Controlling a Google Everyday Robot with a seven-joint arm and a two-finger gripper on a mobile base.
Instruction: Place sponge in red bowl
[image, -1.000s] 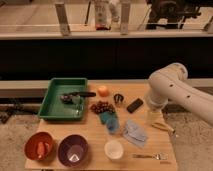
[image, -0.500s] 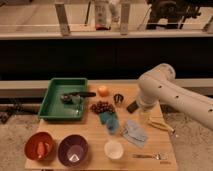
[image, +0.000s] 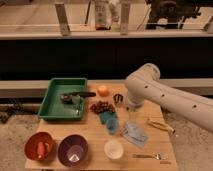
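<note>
Your arm (image: 150, 85) has swung in over the table (image: 95, 136), and the gripper (image: 131, 116) hangs with jaws apart just beside the sponge (image: 109, 120), which lies on the wood next to the cloth (image: 136, 133), well apart from the red bowl (image: 31, 150) at the near corner.

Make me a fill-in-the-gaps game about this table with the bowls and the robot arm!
1. The sponge lies right beside a bunch of dark ____.
2. The red bowl sits next to a bowl coloured ____.
3. The tray at the back left is coloured ____.
4. The gripper hangs open to the right of the sponge, holding ____.

Missing words: grapes; purple; green; nothing.
</note>
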